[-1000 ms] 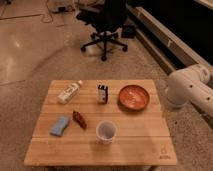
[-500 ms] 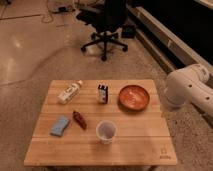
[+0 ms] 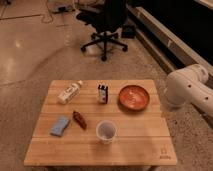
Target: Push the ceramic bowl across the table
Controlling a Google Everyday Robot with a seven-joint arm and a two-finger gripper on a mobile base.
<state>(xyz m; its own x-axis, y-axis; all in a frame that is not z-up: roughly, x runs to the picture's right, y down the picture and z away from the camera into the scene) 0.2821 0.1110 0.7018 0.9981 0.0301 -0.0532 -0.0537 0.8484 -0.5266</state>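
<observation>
The ceramic bowl point(image 3: 134, 96), orange-red with a paler inside, sits upright on the far right part of the wooden slat table point(image 3: 130, 150). A white arm segment point(image 3: 187, 90) hangs just past the table's right edge, close beside the bowl and not touching it. The gripper itself is in view by the table's right edge; it is shut, and nothing shows that it holds anything.
A translucent cup point(image 3: 106, 131) stands near the table's middle front. A small dark carton point(image 3: 102, 93) stands left of the bowl. A white bottle point(image 3: 69, 92), a blue cloth point(image 3: 60, 126) and a brown item point(image 3: 79, 119) lie further left. A black office chair point(image 3: 106, 25) stands behind.
</observation>
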